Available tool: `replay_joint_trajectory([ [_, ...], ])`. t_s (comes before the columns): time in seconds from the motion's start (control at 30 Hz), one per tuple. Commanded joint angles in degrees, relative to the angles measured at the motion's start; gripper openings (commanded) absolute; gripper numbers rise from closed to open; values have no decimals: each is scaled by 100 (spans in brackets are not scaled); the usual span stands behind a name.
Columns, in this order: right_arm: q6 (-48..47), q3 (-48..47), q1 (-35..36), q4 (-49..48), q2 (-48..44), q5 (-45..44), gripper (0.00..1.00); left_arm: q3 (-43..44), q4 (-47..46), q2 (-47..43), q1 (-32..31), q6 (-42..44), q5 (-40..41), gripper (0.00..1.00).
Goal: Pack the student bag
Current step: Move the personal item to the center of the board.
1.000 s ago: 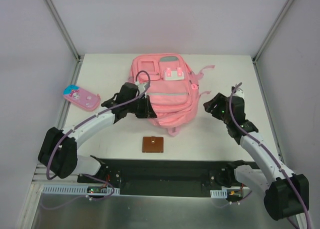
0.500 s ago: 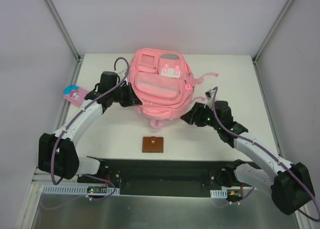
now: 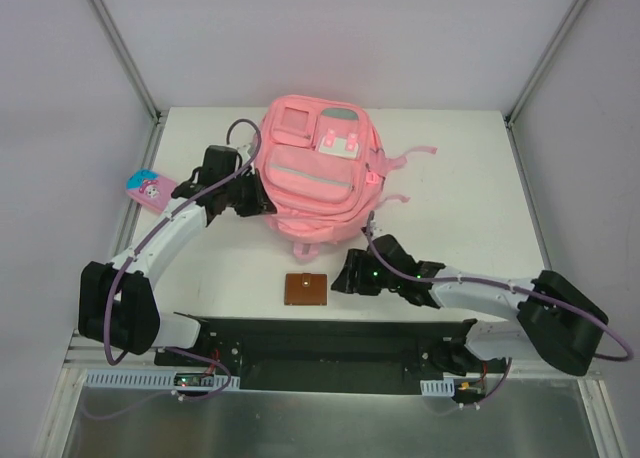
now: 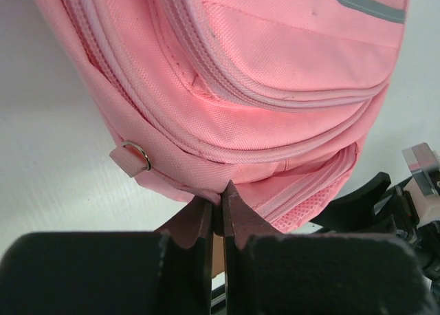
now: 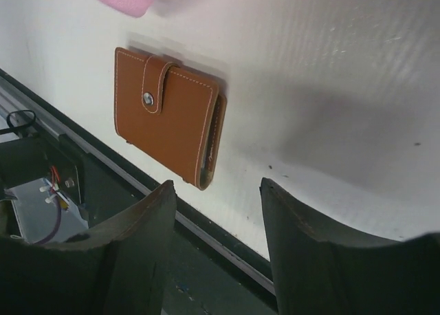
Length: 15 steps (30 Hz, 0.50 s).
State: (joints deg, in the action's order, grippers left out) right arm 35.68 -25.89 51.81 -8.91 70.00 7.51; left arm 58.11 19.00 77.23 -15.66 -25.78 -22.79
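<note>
You are pinching the student bag (image 3: pixel 315 183) with the left jaws. They are closed tight on a fold of pink fabric at its lower left edge, just beside a small metal ring (image 4: pixel 136 155) on a tab. The left arm (image 3: pixel 165 240) is reaching in from the bag's left side. That pinch is probably anchoring the bag so it is not sliding while things go in. The bag is lying flat, front pockets up, at the middle of the table (image 3: pixel 470 178) toward the far side, with its straps trailing off to the right.

You are bringing the right arm (image 3: pixel 480 293) in low along the near edge. The right jaws are standing partly apart and holding nothing. They are pointing at the brown wallet (image 5: pixel 172 126), which is lying flat and snapped shut just ahead of them, a little apart from the bag's bottom. You seem to be lining up on it as the next item to pack. Because it is sitting thin and flat near the table's edge, a shallow approach is risking a push rather than a grip.

The pink pencil case (image 3: pixel 150 186) is lying at the left edge, apart from the bag, beside the left arm. I cannot tell whether any pocket is unzipped.
</note>
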Motion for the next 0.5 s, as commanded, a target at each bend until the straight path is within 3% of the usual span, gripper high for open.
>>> replay_joint_trajectory([
  [0.0, 466, -565, 505, -235, 532, -715, 56, -264, -485, -331, 72, 249, 372, 0],
  [0.17, 422, -874, 822, -50, 849, -1234, 59, -467, -459, -340, 72, 205, 319, 4],
  [0.23, 492, -1022, 848, 151, 1015, -1356, 59, -537, -459, -323, 72, 179, 327, 13],
  [0.3, 545, -1111, 857, 248, 1121, -1401, 58, -590, -468, -314, 72, 170, 310, 24],
  [0.33, 580, -1190, 892, 345, 1191, -1471, 58, -607, -450, -323, 72, 170, 319, 42],
  [0.47, 624, -1400, 936, 705, 1341, -1586, 56, -695, -415, -445, 72, 152, 345, 75],
])
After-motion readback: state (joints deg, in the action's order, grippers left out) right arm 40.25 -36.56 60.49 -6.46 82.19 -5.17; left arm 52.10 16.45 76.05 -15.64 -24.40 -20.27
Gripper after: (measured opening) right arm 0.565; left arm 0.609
